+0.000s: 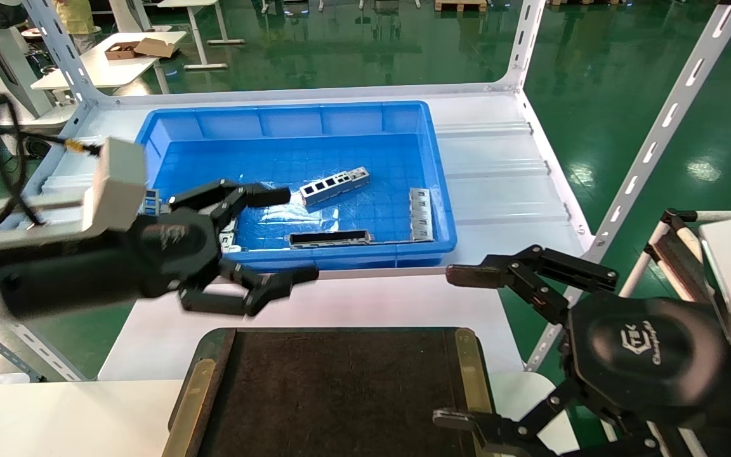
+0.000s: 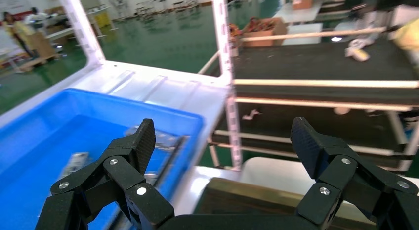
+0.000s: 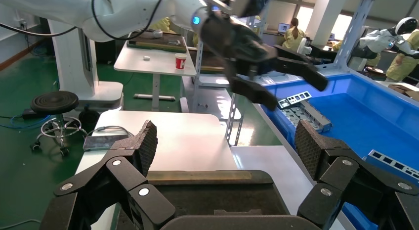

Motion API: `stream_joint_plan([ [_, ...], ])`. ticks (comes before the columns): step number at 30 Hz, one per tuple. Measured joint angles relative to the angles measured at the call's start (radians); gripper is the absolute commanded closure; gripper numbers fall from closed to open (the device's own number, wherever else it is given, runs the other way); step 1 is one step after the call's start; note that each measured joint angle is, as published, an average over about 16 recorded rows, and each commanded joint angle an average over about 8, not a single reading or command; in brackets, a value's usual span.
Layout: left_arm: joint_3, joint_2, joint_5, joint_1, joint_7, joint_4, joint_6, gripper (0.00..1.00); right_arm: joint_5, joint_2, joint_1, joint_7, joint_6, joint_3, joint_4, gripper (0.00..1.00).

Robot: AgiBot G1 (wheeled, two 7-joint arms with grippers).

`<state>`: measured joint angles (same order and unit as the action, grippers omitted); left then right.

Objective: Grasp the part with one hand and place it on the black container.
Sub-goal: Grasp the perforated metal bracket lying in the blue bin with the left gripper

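A green-floored workshop surrounds the white worktop (image 1: 365, 304) carrying the blue bin (image 1: 169, 130). The part (image 1: 334, 185) lies inside it, long axis running from 8 to 2 o'clock, at about 2 o'clock from the wide-spread left claw (image 1: 289, 233), the nearer one. The right claw (image 1: 454, 346) hangs open beside the black container (image 1: 334, 387).

Bright overhead light glares off the green floor (image 1: 702, 168); the left claw (image 1: 283, 235) is motion-blurred.
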<state>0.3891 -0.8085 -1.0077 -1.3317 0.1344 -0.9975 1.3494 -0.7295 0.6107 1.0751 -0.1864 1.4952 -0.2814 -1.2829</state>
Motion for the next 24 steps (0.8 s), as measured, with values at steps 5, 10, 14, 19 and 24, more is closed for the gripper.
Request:
stream_joint_plan([
  [5,0.032,-0.083,-0.077,-0.085,-0.049,0.150,-0.053,0.00,0.000,0.000,0.000,0.000,0.000,0.000,0.000,0.00],
  [10,0.058,-0.171,-0.143,-0.163,-0.125,0.324,-0.116,0.00,0.001,0.000,0.000,0.000,0.000,-0.001,0.000,0.00],
  [14,0.072,-0.243,-0.184,-0.219,-0.195,0.471,-0.179,0.00,0.001,0.000,0.000,0.001,0.000,-0.001,0.000,0.00],
  [19,0.084,-0.325,-0.222,-0.274,-0.279,0.637,-0.272,0.00,0.001,-0.001,0.000,0.001,-0.001,-0.001,0.000,0.00],
  [24,0.091,-0.400,-0.248,-0.311,-0.351,0.773,-0.390,0.00,0.001,-0.001,0.000,0.001,-0.001,-0.002,0.000,0.00],
])
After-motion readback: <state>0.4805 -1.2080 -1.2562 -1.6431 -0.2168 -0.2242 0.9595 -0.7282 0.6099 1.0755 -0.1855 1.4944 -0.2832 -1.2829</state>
